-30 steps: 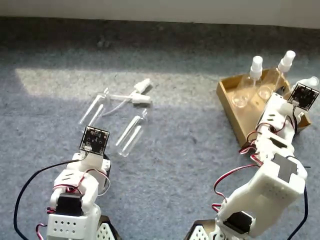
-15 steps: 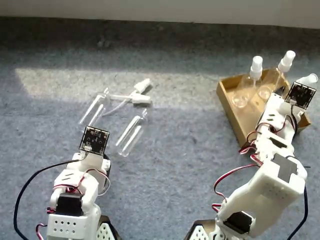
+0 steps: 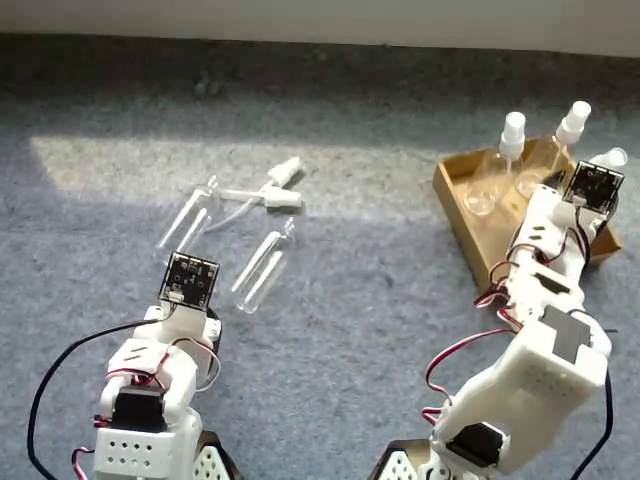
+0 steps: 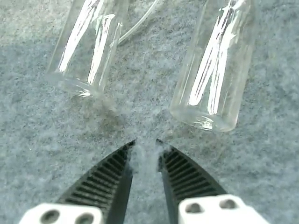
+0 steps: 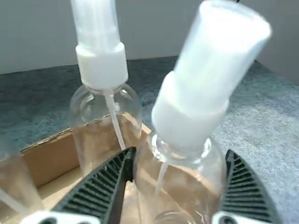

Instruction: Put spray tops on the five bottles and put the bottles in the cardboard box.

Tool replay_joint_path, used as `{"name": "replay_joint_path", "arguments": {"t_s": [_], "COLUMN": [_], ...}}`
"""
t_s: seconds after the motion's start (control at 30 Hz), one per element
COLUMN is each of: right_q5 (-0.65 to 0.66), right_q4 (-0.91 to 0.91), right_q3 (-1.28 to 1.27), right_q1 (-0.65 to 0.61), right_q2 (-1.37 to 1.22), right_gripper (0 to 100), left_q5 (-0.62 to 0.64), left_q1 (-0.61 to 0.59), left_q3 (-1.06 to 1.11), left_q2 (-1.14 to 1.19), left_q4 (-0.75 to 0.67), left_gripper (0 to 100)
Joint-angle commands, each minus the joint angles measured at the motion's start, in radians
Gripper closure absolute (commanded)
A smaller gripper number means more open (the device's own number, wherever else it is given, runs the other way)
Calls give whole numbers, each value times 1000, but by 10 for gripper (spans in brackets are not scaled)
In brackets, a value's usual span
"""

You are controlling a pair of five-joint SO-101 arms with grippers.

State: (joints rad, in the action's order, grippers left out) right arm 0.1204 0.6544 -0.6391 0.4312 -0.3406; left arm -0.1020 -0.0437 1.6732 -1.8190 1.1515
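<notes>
— Black fingers of the right end effector (image 5: 179, 154) sit open around a bottle (image 5: 180, 182) at its shoulders. Its white spray top (image 5: 210, 70) is on, and it leans, low over the cardboard box (image 3: 460, 205).
— And the left end effector (image 4: 145, 144)?
— Parted by a sliver, gripping nothing, just short of two bare bottles (image 4: 217, 70) lying on the grey tabletop (image 4: 42, 140).
— Anything unclear?
— The leaning bottle's base is cut off, so I cannot tell whether it touches the box floor. Two standing bottles (image 3: 495, 175) are in the box.
— Poses?
— Right arm stretched out over the box; left arm drawn in near its base.
</notes>
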Motion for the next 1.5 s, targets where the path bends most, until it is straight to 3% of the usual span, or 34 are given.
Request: {"name": "replay_joint_path", "arguments": {"t_s": [0.0,0.37,0.53,1.47], "right_q5": [-57,-60,0,9], "right_q4": [30,30,30,-8], "right_q3": [45,45,42,42], "right_q1": [-18,-10,-10,8], "right_q2": [19,24,21,68], "right_gripper": [741,734,676,674], "left_q5": [6,6,5,5], "left_q1": [1,1,1,1], "left_q3": [19,19,19,19], "left_q2": [-10,-10,-10,-10], "left_q4": [-18,-18,-18,-18], "left_gripper": [969,969,969,969]}}
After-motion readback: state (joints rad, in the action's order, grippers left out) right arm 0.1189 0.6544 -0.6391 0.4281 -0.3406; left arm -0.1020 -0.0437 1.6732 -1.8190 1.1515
